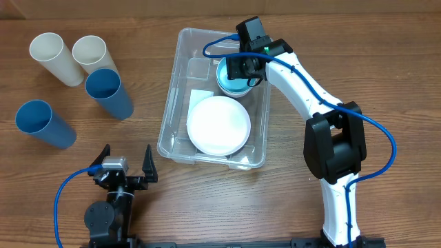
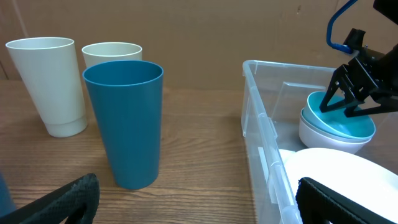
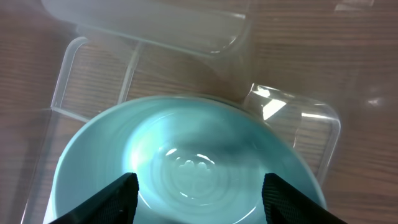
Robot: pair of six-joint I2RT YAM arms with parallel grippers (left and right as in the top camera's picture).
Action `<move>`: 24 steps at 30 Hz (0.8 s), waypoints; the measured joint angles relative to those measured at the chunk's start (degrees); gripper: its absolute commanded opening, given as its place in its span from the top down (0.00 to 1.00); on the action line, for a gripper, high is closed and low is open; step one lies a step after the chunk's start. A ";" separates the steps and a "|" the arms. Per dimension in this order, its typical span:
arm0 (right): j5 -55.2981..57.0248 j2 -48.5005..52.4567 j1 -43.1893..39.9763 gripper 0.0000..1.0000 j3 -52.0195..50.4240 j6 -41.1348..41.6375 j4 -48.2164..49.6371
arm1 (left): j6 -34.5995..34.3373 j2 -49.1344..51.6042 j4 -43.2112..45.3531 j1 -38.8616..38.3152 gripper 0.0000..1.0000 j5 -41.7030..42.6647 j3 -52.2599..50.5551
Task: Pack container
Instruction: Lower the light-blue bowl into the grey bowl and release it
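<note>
The container (image 1: 171, 96) is a large clear bin in the middle of the table. Inside it a white plate (image 1: 218, 124) lies at the near end and a teal bowl (image 1: 229, 81) sits nested in a white bowl (image 2: 323, 138) at the far end. My right gripper (image 1: 242, 69) is part open at the teal bowl (image 3: 186, 168), its fingers (image 3: 199, 193) dipping into the bowl's inside. My left gripper (image 1: 124, 164) is open and empty at the table's front edge, left of the container (image 2: 258, 118).
Two cream cups (image 1: 55, 58) (image 1: 93, 54) and two blue cups (image 1: 109, 91) (image 1: 45, 124) stand on the wooden table left of the container. The nearest blue cup (image 2: 124, 121) stands just ahead of my left gripper (image 2: 196, 199).
</note>
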 measured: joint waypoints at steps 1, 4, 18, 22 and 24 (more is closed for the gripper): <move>-0.24 0.00 0.02 0.34 0.00 -0.11 -0.07 | 0.00 0.00 -0.02 0.00 0.00 0.00 0.00; -1.46 0.00 0.00 0.34 0.85 -0.28 -0.33 | 0.00 0.00 0.00 0.00 0.00 0.02 0.00; -3.45 -0.02 2.45 0.34 5.57 -4.83 1.16 | 0.00 -0.02 0.00 0.00 0.00 0.00 0.00; -3.41 -0.02 2.51 0.34 5.57 -6.36 2.27 | 0.00 0.00 0.00 0.00 0.00 0.00 0.00; -3.41 -0.02 2.51 0.34 5.57 -7.08 2.82 | 0.00 0.00 0.00 0.00 0.00 0.00 0.00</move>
